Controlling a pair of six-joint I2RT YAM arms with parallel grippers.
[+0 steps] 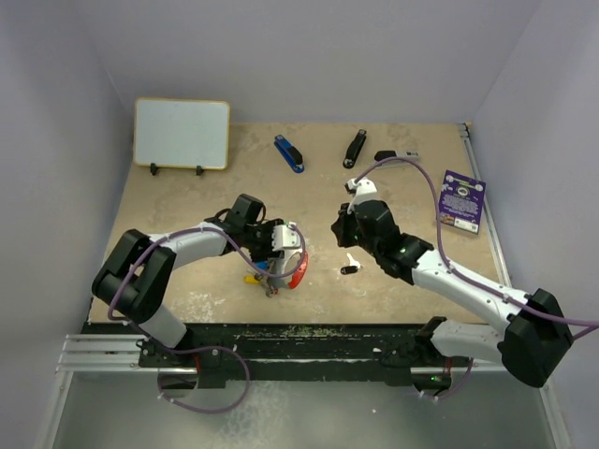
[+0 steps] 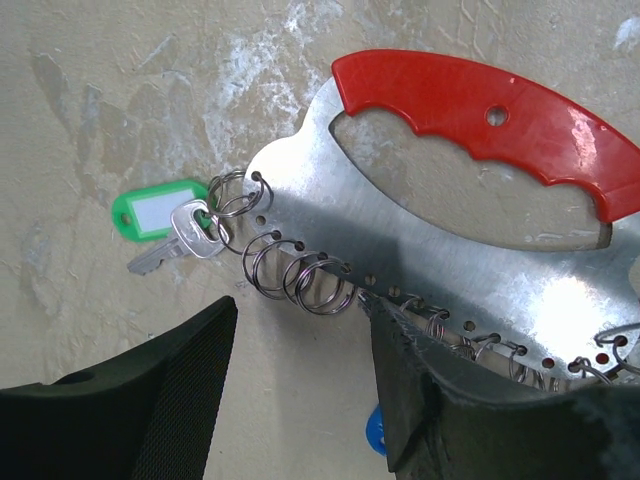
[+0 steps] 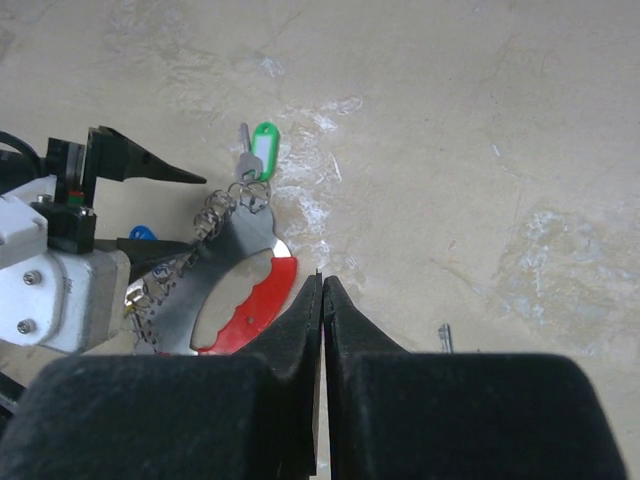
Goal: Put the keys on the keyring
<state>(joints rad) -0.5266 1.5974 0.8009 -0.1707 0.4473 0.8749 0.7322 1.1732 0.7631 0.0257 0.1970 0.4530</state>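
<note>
Keyring point(image 2: 420, 250), silver with red grip, lies under the open left hand point(image 2: 300, 340); the closed, empty right hand point(image 3: 322, 285) must likely reopen for the black-headed key point(image 1: 349, 268).

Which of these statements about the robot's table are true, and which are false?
1. The right gripper is closed with nothing between its fingers. True.
2. A green tag and a silver key hang from a ring on the keyring. True.
3. The keyring's handle part is blue. False: the grip is red.
4. The purple card lies right beside the whiteboard. False: the purple card is on the robot's right, and the whiteboard stands at the far left.
</note>
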